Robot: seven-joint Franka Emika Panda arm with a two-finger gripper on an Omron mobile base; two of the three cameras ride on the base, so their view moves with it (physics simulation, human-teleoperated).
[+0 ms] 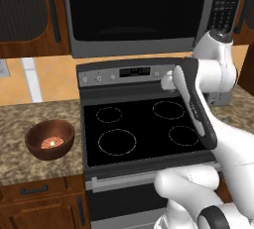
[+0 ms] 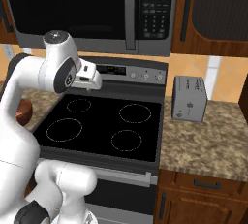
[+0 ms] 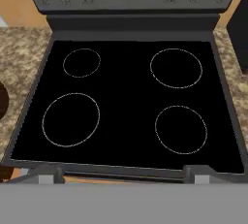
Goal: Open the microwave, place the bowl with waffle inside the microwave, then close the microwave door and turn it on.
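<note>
Microwave (image 1: 139,10): being kept shut above stove (image 1: 144,129).
Bowl (image 1: 49,139): being seen on counter (image 1: 30,166) left of stove, waffle (image 1: 52,142) inside.
Gripper: being held released over stove.

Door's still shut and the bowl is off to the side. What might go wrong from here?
1. The microwave door is closed and its bar handle sits high above the stove; a long upward reach may miss it.
2. A door swinging out could hit the raised arm.
3. The bowl holding the waffle sits on the counter left of the stove, so a tilted lift could drop the waffle.
</note>
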